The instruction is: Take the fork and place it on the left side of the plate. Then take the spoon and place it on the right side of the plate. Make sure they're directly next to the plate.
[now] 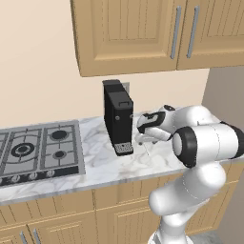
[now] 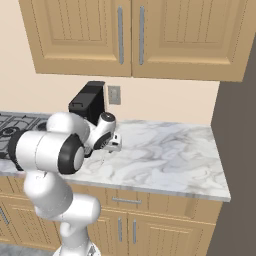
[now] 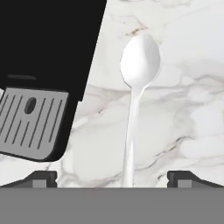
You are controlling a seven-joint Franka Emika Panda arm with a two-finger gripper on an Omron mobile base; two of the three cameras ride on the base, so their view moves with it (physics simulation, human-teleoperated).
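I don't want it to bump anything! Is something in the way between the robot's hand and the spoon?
Nothing visible is. In the hand view the spoon lies on bare marble straight ahead of the open end effector. The black coffee machine stands off to one side, beside the spoon, not across the path.

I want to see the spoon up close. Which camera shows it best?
The hand view: the spoon lies on the marble counter, bowl and most of the handle clear, between the open end effector tips. In the left base view it is a faint pale sliver; in the right base view I cannot make it out.
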